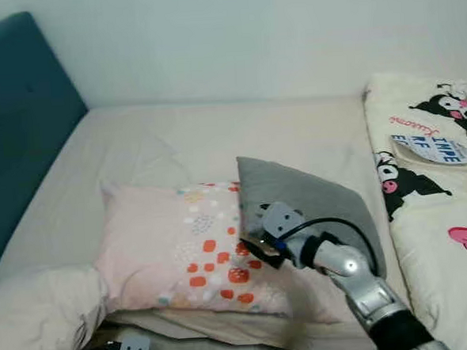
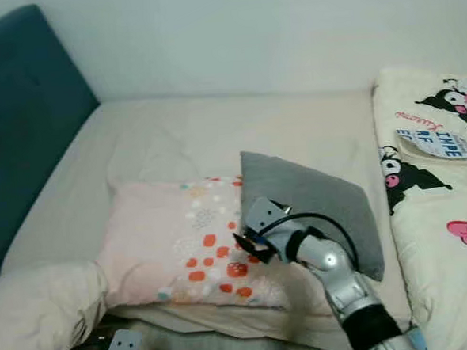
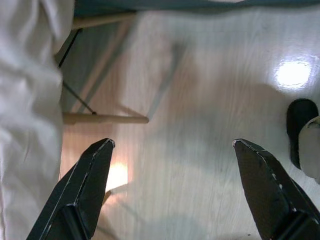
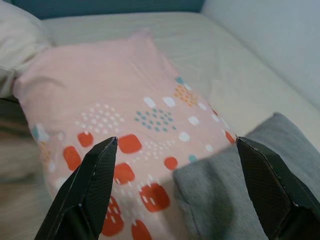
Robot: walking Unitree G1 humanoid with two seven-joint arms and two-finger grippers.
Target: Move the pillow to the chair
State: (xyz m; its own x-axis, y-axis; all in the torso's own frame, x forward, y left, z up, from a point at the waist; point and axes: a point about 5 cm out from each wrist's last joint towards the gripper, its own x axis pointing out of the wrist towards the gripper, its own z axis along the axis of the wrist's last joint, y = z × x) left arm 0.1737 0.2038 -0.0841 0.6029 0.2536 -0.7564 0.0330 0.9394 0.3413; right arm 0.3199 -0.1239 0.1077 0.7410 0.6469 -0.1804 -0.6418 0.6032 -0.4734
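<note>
I have the right gripper (image 4: 175, 192) spread wide, fingers (image 4: 85, 195) apart, hovering just above where the grey pillow (image 1: 310, 202) overlaps the pink pillow (image 1: 175, 250). Both lie on the bed (image 1: 215, 136): the pink one flat near the front edge, the grey one resting on its right end and tilted up. A cartoon blanket (image 1: 432, 179) covers the bed's right side, and a teal headboard (image 1: 16, 117) stands at the left. My left gripper (image 3: 172, 195) hangs open over the wood floor (image 3: 200, 125), beside white bedding (image 3: 25, 100)
</note>
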